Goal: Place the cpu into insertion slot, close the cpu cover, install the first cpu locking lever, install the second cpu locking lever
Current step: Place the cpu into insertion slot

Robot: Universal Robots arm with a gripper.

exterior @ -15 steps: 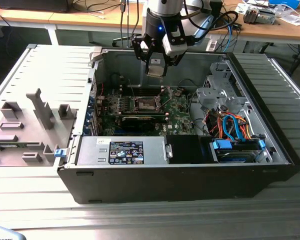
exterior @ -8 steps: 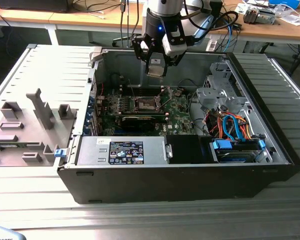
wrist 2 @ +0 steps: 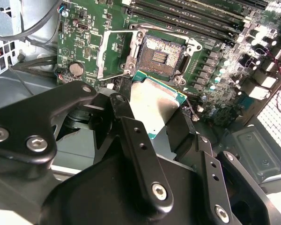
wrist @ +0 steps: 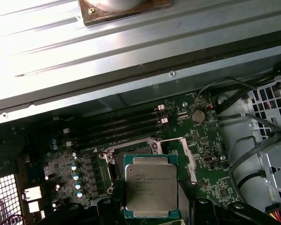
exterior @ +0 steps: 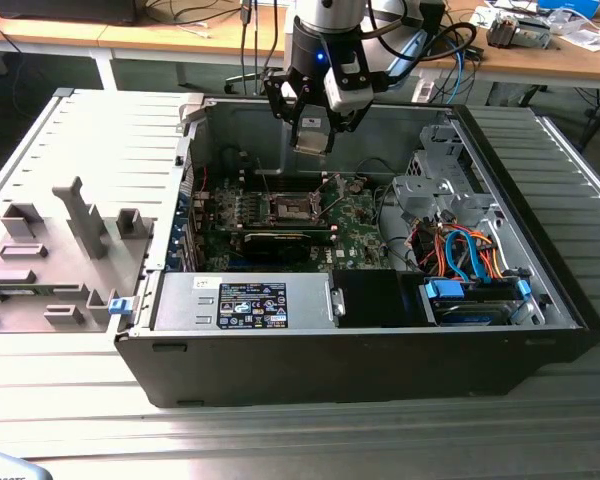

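Black metal gripper (wrist 2: 152, 111), closest to the lens in the second wrist view, is clamped on the cpu (wrist: 151, 187), a small flat square chip with a dull silver-grey face and a green rim. You are holding it by two opposite edges, in the air over the insertion slot (wrist 2: 159, 56), a square socket with a dark centre and silvery rim near the middle of the green circuit board (exterior: 365, 235). Chip and socket are apart, and in the exterior view the gripper hangs well above the board.

The cpu cover (wrist 2: 101, 54), a thin silvery frame plate with a square window, stands open just beside the socket. By my reading, no step is finished: the chip is not seated, the cover is not closed, and neither locking lever can be latched yet.

The board sits inside a dark open computer case (exterior: 330, 370) lying on a ribbed grey metal table (exterior: 280, 440). Pale wooden desks (exterior: 180, 35) with cables run along the room behind.
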